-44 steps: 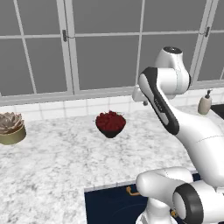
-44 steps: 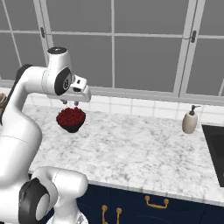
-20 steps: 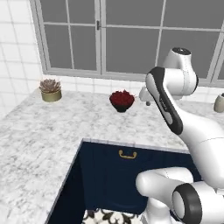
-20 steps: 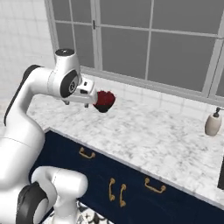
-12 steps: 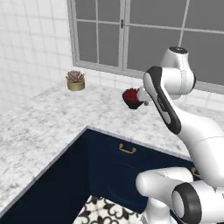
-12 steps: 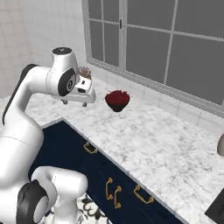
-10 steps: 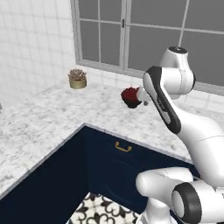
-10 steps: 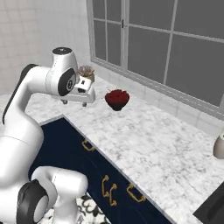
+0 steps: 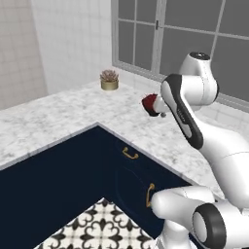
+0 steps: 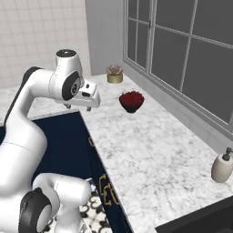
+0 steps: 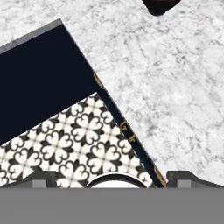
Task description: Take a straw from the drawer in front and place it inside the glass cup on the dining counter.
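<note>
My gripper [image 11: 111, 178] hangs open over the edge of a marble worktop [image 11: 175, 96], its two fingertips [image 11: 43, 177] wide apart with nothing between them. In the right base view the gripper [image 10: 81, 106] sits under the white hand, above the navy cabinet fronts. A navy drawer front with a small brass bar handle [image 9: 129, 153] is shut, just below the worktop; I cannot tell whether it is the task's drawer. The straw, the glass cup and the dining counter are out of view.
A dark bowl of red things [image 10: 131, 101] and a potted succulent [image 10: 114, 73] stand on the L-shaped worktop [image 9: 58, 116] by the window. A soap dispenser [image 10: 222, 167] stands at the far right. Patterned floor tiles [image 9: 97, 226] lie between the navy cabinets.
The whole picture has swung round, so the base has moved. The worktop's inner corner and the floor have come into view. The arm keeps its pose and the gripper stays open.
</note>
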You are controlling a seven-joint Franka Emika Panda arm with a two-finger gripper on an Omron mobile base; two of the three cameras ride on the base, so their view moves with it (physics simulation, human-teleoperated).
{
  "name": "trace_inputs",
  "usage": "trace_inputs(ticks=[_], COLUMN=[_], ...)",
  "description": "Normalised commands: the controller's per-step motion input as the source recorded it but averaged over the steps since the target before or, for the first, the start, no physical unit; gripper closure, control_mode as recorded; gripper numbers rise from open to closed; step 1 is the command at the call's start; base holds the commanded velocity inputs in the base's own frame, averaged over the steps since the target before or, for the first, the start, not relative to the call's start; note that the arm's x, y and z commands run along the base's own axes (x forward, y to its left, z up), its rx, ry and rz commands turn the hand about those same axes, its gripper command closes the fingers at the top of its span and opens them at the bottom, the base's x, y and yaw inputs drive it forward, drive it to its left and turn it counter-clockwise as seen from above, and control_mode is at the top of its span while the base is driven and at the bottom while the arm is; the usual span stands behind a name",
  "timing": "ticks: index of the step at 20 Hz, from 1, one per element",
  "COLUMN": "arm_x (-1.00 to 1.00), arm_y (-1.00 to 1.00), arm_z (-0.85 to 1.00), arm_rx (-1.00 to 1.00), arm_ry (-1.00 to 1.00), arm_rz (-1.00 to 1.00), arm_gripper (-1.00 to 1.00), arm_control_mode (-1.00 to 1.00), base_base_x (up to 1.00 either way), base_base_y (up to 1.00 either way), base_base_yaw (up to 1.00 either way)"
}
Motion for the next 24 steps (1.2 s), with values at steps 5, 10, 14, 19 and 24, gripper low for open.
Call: trace_inputs(ticks=[5,10,14,19,24], arm_x=[-0.01,-0.14,0.08,0.40,0.48], arm_y=[-0.12,0.50,0.96,0.75,0.46], arm_z=[-0.01,-0.17,-0.34,-0.40,-0.58], arm_rx=[0.00,-0.12,-0.28,-0.32,-0.35], arm_ry=[0.00,-0.12,-0.01,0.00,0.00], arm_rz=[0.17,0.26,0.02,0.00,0.00], arm_gripper=[-1.00,-1.00,-1.00,-1.00,-1.00], arm_control_mode=[-1.00,-1.00,-1.00,-1.00,-1.00], base_base_x=[0.00,0.00,0.00,0.00,0.00], base_base_y=[-0.49,0.00,0.00,0.00,0.00], base_base_yaw=[0.29,0.00,0.00,0.00,0.00])
